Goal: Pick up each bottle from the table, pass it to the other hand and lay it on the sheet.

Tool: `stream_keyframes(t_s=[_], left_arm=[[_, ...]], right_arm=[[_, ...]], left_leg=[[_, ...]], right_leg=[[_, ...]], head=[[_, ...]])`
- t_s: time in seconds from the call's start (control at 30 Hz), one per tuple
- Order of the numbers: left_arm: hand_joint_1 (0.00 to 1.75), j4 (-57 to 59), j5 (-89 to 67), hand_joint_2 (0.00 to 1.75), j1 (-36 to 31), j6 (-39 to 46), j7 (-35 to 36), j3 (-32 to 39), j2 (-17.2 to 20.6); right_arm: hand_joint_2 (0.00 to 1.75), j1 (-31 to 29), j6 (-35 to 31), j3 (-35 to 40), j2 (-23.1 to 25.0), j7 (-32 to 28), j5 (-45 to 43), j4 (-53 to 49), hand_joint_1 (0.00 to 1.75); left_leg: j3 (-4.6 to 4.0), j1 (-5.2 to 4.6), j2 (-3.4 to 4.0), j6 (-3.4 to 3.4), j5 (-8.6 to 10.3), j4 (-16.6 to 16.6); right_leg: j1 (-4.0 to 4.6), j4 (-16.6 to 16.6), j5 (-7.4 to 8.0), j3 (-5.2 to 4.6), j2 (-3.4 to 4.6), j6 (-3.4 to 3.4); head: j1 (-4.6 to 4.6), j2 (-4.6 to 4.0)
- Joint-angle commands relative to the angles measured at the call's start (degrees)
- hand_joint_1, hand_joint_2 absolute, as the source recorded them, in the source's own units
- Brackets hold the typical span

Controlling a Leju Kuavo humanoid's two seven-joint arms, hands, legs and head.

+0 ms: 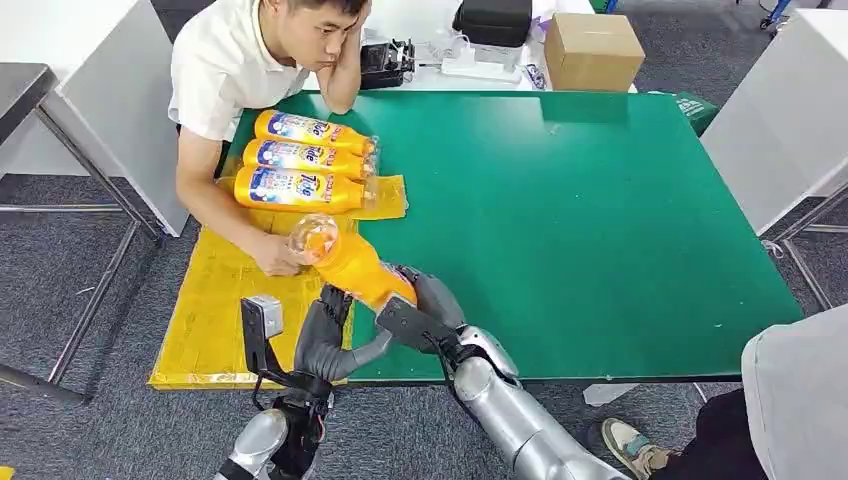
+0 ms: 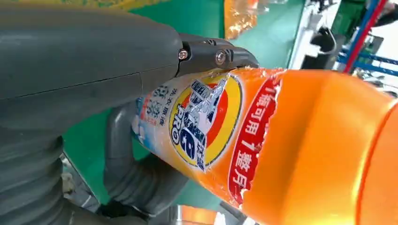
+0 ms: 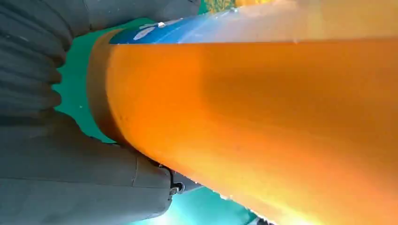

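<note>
An orange detergent bottle [image 1: 360,270] with a clear cap hangs tilted over the near edge of the green table [image 1: 580,220], cap end toward the yellow sheet [image 1: 210,320]. My right hand [image 1: 428,312] grips its base end, and my left hand [image 1: 325,340] wraps its body from below. The left wrist view shows the labelled bottle [image 2: 305,140] between the thumb and fingers of my left hand [image 2: 84,61]. Up close, the bottle [image 3: 258,117] lies against my right hand [image 3: 70,178]. Three matching bottles [image 1: 300,158] lie side by side on the sheet's far part.
A person sits at the table's left side, their hand [image 1: 272,255] on the sheet right beside the held bottle's cap. Another person's leg [image 1: 790,400] stands at the near right. A cardboard box [image 1: 592,50] and a black case sit behind the table.
</note>
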Motion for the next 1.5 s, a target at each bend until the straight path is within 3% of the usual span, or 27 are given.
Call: stream_keyframes(t_s=[0.03,0.2,0.33,0.53,0.83,1.0,1.33,1.5], left_arm=[[0.0,2.2,-0.4,1.75,-5.6,2.3,-1.9,-1.5,-0.7],[0.0,0.7,4.7,1.75,-4.1,-8.6,-1.9,1.2,2.3],[0.0,2.8,10.9,1.75,-2.2,-19.1,-1.5,8.1,4.4],[0.0,6.2,8.2,1.75,-2.1,-30.6,-4.7,14.5,6.2],[0.0,6.3,8.1,1.75,-2.1,-30.7,-4.8,14.5,5.9],[0.0,9.9,-1.6,1.75,-2.4,-33.2,-7.6,13.9,8.1],[0.0,6.6,-7.9,1.75,-2.0,-29.7,-5.0,10.7,5.9],[0.0,3.8,-7.5,1.75,-0.6,-25.0,1.0,8.7,4.3]], right_arm=[[1.75,0.8,0.2,5.9,0.3,0.0,1.0,3.0,1.75],[1.75,1.1,3.5,5.6,0.7,-3.5,-1.6,2.0,1.75],[1.75,1.4,5.4,5.2,0.8,-4.6,-2.9,1.3,1.75],[1.75,1.3,8.3,5.0,1.1,-6.4,-4.1,0.7,1.75],[1.75,1.3,8.4,5.0,1.1,-6.4,-4.1,0.7,1.75],[1.75,1.6,10.0,4.2,1.1,-7.2,-5.2,0.2,1.75],[1.75,0.9,6.7,5.2,1.1,-4.4,-2.1,1.3,1.75],[1.75,0.3,-1.0,6.4,0.3,1.1,4.4,0.9,1.75]], left_leg=[[0.17,-0.01,-0.15,-0.02,-0.02,0.0],[0.17,0.01,-0.07,-0.03,-0.04,0.0],[0.18,0.02,0.03,-0.04,-0.02,-0.1],[0.14,0.02,0.04,-0.03,-0.01,-0.1],[0.05,-0.01,-0.01,-0.02,-0.01,-0.1],[0.21,-0.03,0.02,-0.04,-0.04,-0.1],[0.07,-0.01,-0.04,-0.01,-0.03,0.0],[0.06,-0.02,-0.07,-0.01,-0.03,0.0]], right_leg=[[0.01,0.0,-0.08,0.22,-0.23,-0.04],[0.03,0.0,-0.08,0.19,-0.17,-0.05],[0.04,-0.1,-0.03,0.18,-0.06,-0.06],[0.03,0.0,-0.03,0.11,-0.05,-0.05],[0.0,0.0,-0.03,0.07,-0.05,-0.04],[-0.01,0.0,-0.06,0.21,-0.04,-0.07],[0.0,0.0,-0.06,0.08,-0.09,-0.03],[0.0,0.0,-0.07,0.09,-0.12,-0.04]], head=[[0.0,0.0],[0.02,0.0],[0.0,0.0],[0.0,0.0],[0.02,0.0],[0.04,0.0],[0.04,0.0],[0.02,0.0]])
